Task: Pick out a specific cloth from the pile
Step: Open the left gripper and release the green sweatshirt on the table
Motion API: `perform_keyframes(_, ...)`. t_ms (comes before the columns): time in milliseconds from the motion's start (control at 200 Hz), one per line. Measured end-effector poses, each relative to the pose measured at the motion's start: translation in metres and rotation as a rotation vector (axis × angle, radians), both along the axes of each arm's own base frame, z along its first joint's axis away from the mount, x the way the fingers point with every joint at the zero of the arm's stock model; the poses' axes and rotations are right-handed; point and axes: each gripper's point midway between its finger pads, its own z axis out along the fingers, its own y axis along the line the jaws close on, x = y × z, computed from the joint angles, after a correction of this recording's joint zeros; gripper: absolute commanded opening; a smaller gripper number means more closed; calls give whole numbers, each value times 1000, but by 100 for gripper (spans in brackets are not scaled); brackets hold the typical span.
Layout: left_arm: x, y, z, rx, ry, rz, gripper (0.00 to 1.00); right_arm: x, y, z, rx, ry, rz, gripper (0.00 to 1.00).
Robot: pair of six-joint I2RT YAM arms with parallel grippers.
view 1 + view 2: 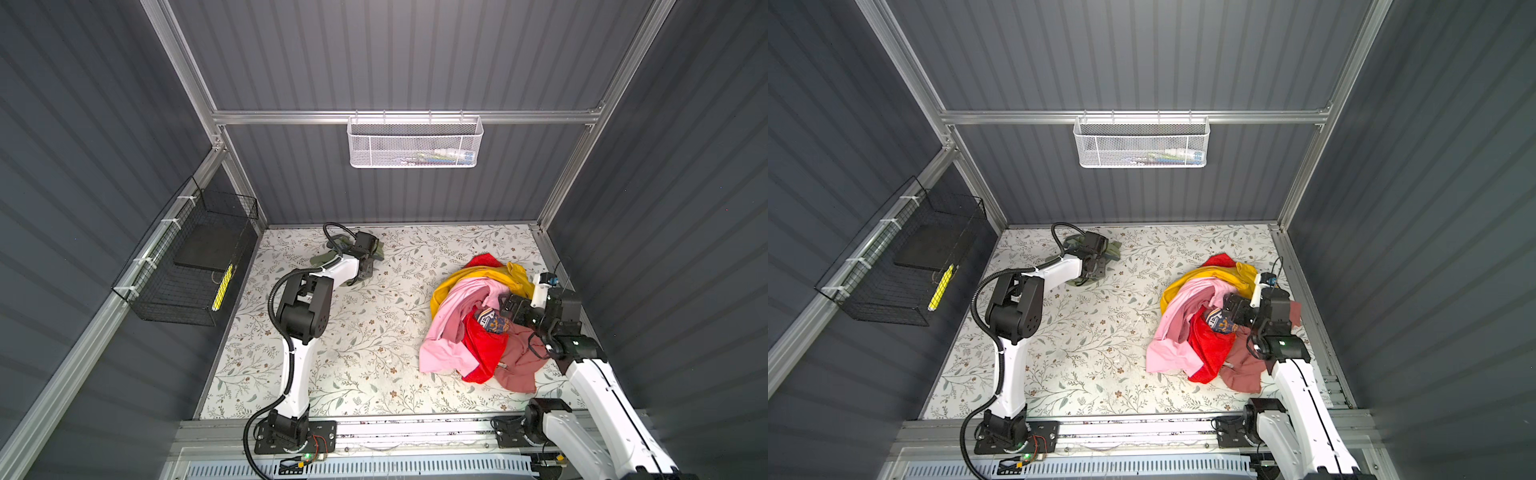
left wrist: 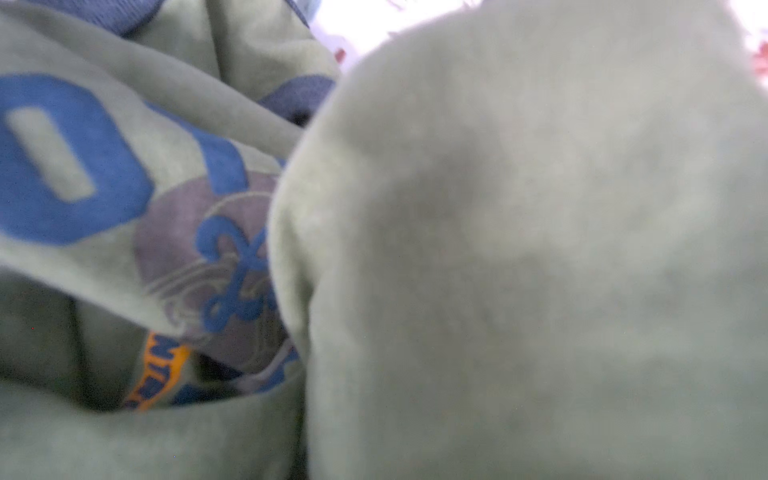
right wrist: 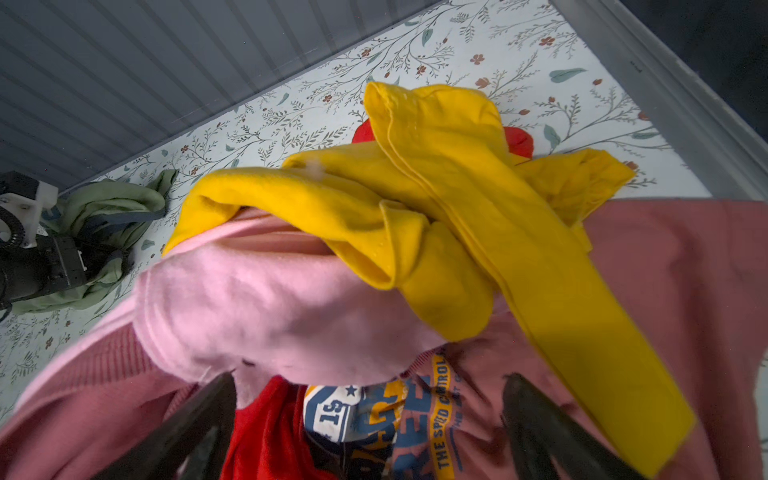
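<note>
The cloth, pale sage green with grey-blue trim and blue lettering, lies crumpled at the back left of the table, apart from the pile. My left gripper is pressed down into it. In the left wrist view the cloth fills the picture and hides the jaws. The cloth also shows in the right wrist view. My right gripper hangs open over the pile, its dark fingers wide apart above a navy print garment. A mustard-yellow garment and a pink one lie beyond.
A bright red garment and a dusty maroon one spread toward the front right. A white mesh basket hangs on the back wall and a black wire basket on the left wall. The floral table is walled in.
</note>
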Motion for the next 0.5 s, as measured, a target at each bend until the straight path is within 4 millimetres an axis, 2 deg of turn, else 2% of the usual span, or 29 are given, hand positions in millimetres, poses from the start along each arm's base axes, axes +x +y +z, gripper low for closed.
perform_keyframes(95,0,0,0,-16,4,-3,42,-6,-5,-9,-20,3,-12,99)
perform_keyframes(225,-6,-1,-1,-26,3,-12,70,-9,-9,-17,-49,6,-11,99)
perform_keyframes(385,-29,10,0,-3,45,-5,99,-5,-15,-19,-85,-20,-21,99)
perform_keyframes(500,-45,16,4,7,73,2,100,0,-19,-18,-107,-52,-31,99)
